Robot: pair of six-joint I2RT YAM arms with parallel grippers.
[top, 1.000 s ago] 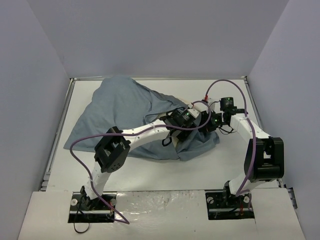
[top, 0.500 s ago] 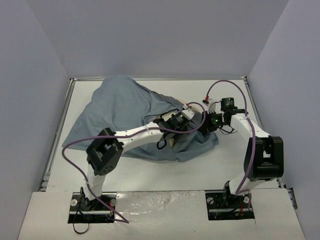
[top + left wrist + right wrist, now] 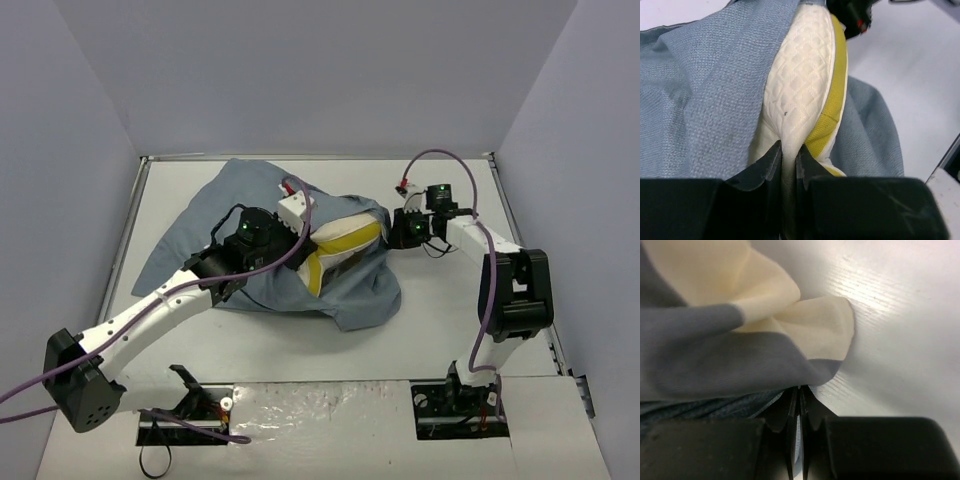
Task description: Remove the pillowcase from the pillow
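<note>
The left gripper (image 3: 789,150) is pinching the exposed cream end of the pillow (image 3: 802,75), which is protruding from the pillowcase (image 3: 705,85) near the middle of the table (image 3: 440,320). The right gripper (image 3: 800,392) is clamping a fold of that cloth at its right edge. This is apparently the opening's hem, though the close view is leaving that uncertain.

there is one pillowcase (image 3: 240,200) and one pillow (image 3: 345,243). one table (image 3: 440,320) carries them. the robot arms number two, a left arm (image 3: 150,310) and a right arm (image 3: 490,255). the grippers also number two: one left gripper (image 3: 789,150), one right gripper (image 3: 800,392). two purple cables (image 3: 487,300) show, one per arm.
</note>
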